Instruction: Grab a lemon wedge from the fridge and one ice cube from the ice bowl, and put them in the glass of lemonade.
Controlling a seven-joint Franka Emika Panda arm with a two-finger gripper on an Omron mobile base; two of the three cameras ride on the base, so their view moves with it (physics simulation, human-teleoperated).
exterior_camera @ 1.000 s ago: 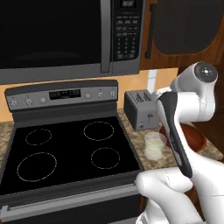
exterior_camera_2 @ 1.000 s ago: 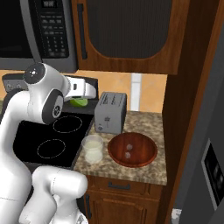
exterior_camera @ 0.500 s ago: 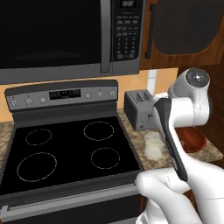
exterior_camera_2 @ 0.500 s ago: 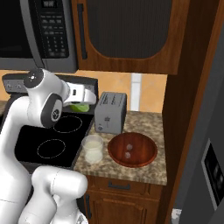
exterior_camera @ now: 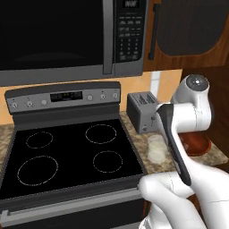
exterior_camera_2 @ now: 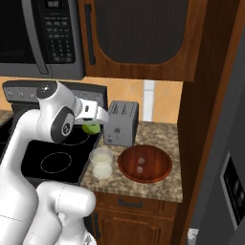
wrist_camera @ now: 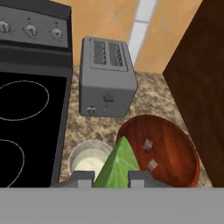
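Observation:
My gripper (wrist_camera: pixel 111 177) is shut on the lemon wedge (wrist_camera: pixel 117 162), a yellowish-green piece that sticks up between the fingertips. It hangs above the counter, over the right rim of the glass of lemonade (wrist_camera: pixel 89 160) and just left of the ice bowl (wrist_camera: pixel 175 153). Two ice cubes (wrist_camera: pixel 148 145) lie in the reddish-brown bowl. From the right base, the gripper (exterior_camera_2: pixel 92 127) holds the lemon wedge (exterior_camera_2: pixel 91 128) a little above the glass (exterior_camera_2: pixel 102 162), with the ice bowl (exterior_camera_2: pixel 158 165) to its right and the fridge (exterior_camera_2: pixel 229 210) at the far right. The left base view shows the glass (exterior_camera: pixel 156 148) and the bowl (exterior_camera: pixel 197 143) partly behind my arm.
A grey toaster (exterior_camera_2: pixel 122 123) stands behind the glass and bowl. The black stovetop (exterior_camera: pixel 67 152) lies to the left, with a microwave (exterior_camera: pixel 67 36) above it. A dark wood cabinet side (wrist_camera: pixel 197 87) bounds the counter on the right, and upper cabinets (exterior_camera_2: pixel 143 38) hang overhead.
The arm has lowered, bringing the hand and the held lemon wedge down toward the glass. The glass, bowl and toaster have not moved.

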